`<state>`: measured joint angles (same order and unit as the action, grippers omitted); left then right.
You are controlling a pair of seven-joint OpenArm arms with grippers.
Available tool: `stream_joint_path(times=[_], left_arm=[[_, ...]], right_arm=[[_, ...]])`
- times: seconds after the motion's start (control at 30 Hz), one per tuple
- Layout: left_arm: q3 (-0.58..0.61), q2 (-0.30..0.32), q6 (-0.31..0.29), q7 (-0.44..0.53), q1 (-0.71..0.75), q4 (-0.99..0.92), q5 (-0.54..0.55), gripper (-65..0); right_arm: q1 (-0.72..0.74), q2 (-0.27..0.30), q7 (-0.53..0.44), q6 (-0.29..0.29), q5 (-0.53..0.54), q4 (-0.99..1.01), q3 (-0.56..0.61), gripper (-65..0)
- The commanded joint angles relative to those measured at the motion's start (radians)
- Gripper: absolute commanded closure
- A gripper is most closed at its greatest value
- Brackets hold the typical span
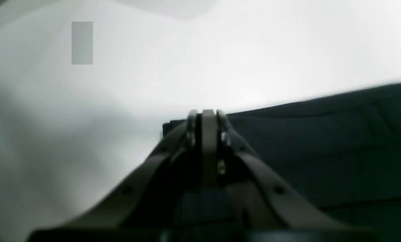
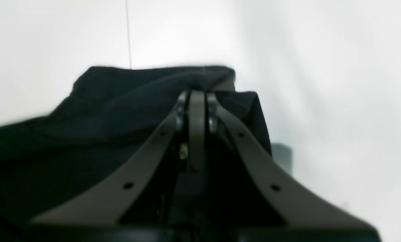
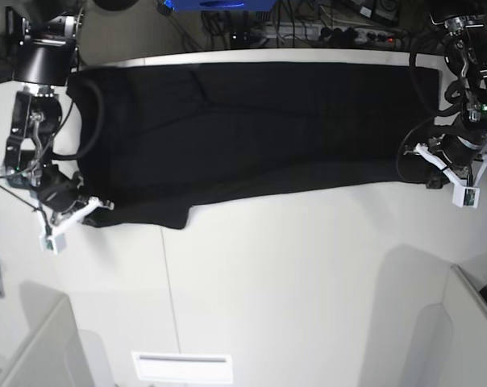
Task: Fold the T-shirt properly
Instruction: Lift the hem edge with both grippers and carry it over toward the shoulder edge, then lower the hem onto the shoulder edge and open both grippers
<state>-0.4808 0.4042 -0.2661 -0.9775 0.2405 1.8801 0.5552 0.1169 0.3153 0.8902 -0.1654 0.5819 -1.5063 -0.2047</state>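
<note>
White table (image 3: 268,274) carries the black T-shirt (image 3: 251,129), spread lengthwise along its far edge. Left gripper (image 1: 208,114) pinches one corner, jaws closed; right gripper (image 2: 197,95) clamps the bunched opposite end

Both arms are black, jointed and looped with black cables. Each wrist carries a white bracket. The left gripper (image 1: 208,114) and the right gripper (image 2: 197,95) look alike: flat grey-brown fingers (image 2: 143,168) with small dark screw holes, tapering to a narrow tip with metal fittings.
</note>
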Motion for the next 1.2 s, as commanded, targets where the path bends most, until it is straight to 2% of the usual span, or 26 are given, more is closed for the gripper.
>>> stream_joint_path(times=[0.0, 0.67, 1.0, 1.17], left_arm=[[-0.008, 0.017, 0.0, 0.019, -0.005, 0.017, 0.007, 0.0], [-0.009, 0.015, 0.0, 0.019, 0.015, 0.055, 0.007, 0.0], [-0.009, 0.019, 0.0, 0.022, 0.03, 0.055, 0.007, 0.0], [-0.009, 0.02, 0.0, 0.022, 0.043, 0.055, 0.006, 0.0]], right_arm=[[0.008, 0.015, -0.013, -0.003, 0.01, -0.033, -0.014, 0.0], [-0.153, 0.011, 0.132, -0.006, 0.017, -0.271, -0.164, 0.0], [-0.256, 0.009, 0.136, -0.006, 0.017, -0.357, -0.169, 0.0], [-0.299, -0.011, 0.136, -0.006, 0.017, -0.391, -0.192, 0.0]])
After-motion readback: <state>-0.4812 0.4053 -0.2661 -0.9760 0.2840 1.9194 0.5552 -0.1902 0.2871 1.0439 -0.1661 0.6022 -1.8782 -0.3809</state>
